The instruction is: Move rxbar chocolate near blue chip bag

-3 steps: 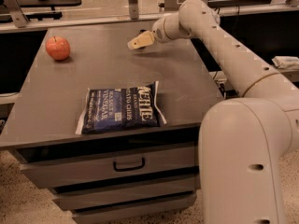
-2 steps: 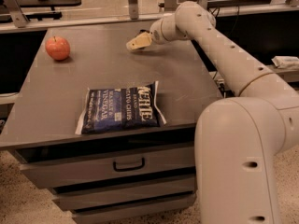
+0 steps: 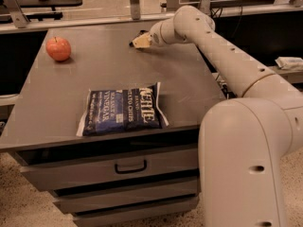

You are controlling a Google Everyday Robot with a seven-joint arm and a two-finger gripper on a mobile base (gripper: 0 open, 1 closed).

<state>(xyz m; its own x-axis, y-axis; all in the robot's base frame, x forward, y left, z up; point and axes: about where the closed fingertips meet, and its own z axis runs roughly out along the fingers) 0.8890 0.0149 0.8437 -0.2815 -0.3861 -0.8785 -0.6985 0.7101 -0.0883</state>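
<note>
Ok, task item first: the small black-wrapped rxbar chocolate couldn't be picked out w/ any certainty. Only a thin dark sliver (image 3: 132, 44) showed at the tip of the end effector (image 3: 139, 40), at the far edge of the grey tabletop (image 3: 189, 84), and whether that was the bar, can't tell. The large dark-blue crinkly chip bag (image 3: 124, 111) w/ white lettering and white end seams lay flat near the front edge, print facing up, well apart from the end effector.

Arm pose next: the cream, smooth-shelled arm (image 3: 227, 56) reached from the bulky rounded body (image 3: 251, 160) at front right, up and across the right side of the tabletop, then bent at the wrist twd the left. The beige end effector pointed left and slightly down, low over the back-centre of the surface. Open or closed? Couldn't tell from this angle.

Materials: the tabletop was matte grey, flat, w/ a soft sheen. The round red apple (image 3: 58, 48) sat glossy at the back-left corner, far from bag and end effector. Below the top, grey drawer fronts, the upper w/ a dark bar handle (image 3: 130, 166).
</note>
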